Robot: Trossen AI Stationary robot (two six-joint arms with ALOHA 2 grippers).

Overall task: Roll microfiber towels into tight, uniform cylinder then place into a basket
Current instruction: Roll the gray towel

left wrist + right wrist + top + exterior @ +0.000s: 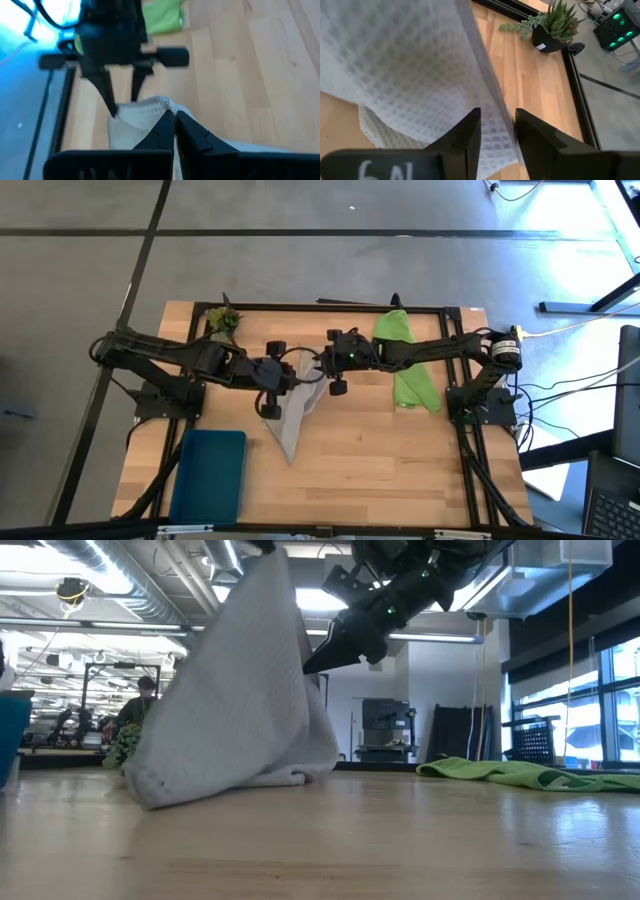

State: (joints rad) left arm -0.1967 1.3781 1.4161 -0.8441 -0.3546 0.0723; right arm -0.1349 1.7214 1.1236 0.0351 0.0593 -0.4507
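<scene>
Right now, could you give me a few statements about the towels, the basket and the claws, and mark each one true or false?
1. The left claw is shut on the grey towel, holding it up off the table. True.
2. The green towel is in the basket. False: it lies flat on the table, on the right arm's side.
3. The basket holds no towel. True.
4. The right claw is shut tight. False: its fingers stand apart, with the grey towel's edge between them.
5. The grey towel is rolled into a cylinder. False: it hangs loose, its lower end on the table.
</scene>
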